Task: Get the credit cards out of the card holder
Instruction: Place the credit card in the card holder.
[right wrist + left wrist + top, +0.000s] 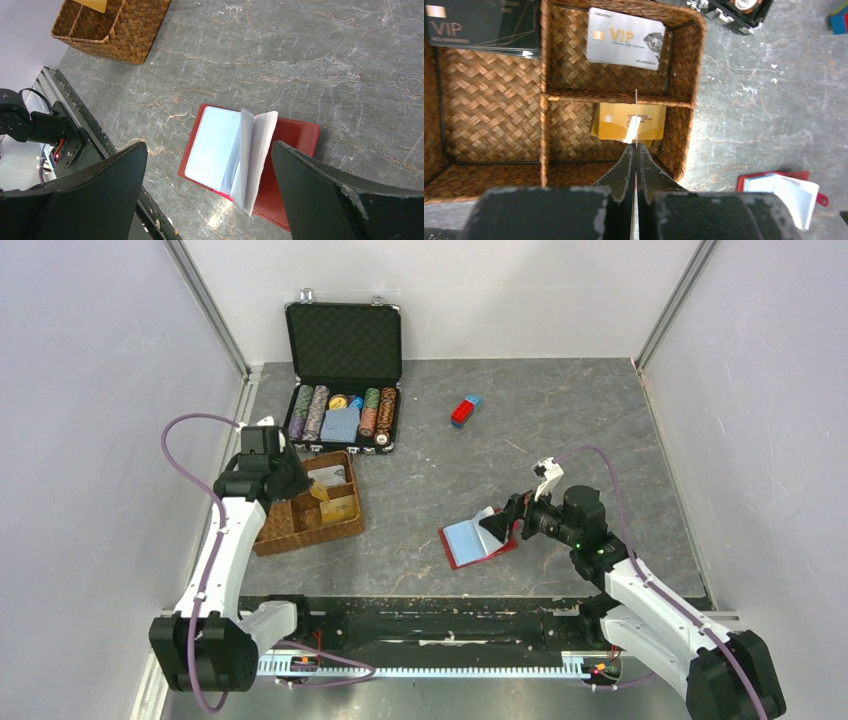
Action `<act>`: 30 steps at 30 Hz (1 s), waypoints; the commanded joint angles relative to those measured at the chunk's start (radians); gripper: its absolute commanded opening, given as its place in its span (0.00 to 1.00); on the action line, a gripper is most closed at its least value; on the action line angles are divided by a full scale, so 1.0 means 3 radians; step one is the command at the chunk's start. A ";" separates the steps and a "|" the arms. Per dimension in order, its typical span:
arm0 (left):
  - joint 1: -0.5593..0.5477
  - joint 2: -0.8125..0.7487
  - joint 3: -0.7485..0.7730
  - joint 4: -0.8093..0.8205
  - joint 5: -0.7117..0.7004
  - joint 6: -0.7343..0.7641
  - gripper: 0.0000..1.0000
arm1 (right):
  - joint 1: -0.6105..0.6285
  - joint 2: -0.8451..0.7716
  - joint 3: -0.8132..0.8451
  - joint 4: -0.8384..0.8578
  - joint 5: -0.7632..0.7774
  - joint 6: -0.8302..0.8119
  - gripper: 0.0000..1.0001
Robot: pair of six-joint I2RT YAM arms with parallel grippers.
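Apparently near the end: card holder lies open as credit cards fill a wicker basket

Clenched on one card seen edge-on, the left gripper hangs over the basket, where black, silver and gold ones lie in separate compartments. The right gripper, released wide, hovers above the holder on the grey marbled table. Whether its pale sleeves hide more cannot be told. White panels wall the bench, and a poker chip case sits at the back.
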 commanded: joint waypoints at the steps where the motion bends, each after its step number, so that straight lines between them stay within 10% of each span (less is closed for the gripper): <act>1: 0.0165 -0.0034 -0.0124 0.0053 0.0398 0.0173 0.02 | -0.0005 0.0028 0.0160 0.0177 -0.0081 0.0025 0.97; 16: 0.0202 -0.0331 0.0085 -0.0437 0.0280 0.0132 0.02 | -0.0006 -0.0125 0.0129 0.0087 -0.0141 -0.0005 0.97; 30: 0.0200 -0.0187 -0.0315 0.0291 0.0589 -0.0031 0.02 | -0.0005 -0.0137 0.0126 0.0166 -0.0169 0.0060 0.97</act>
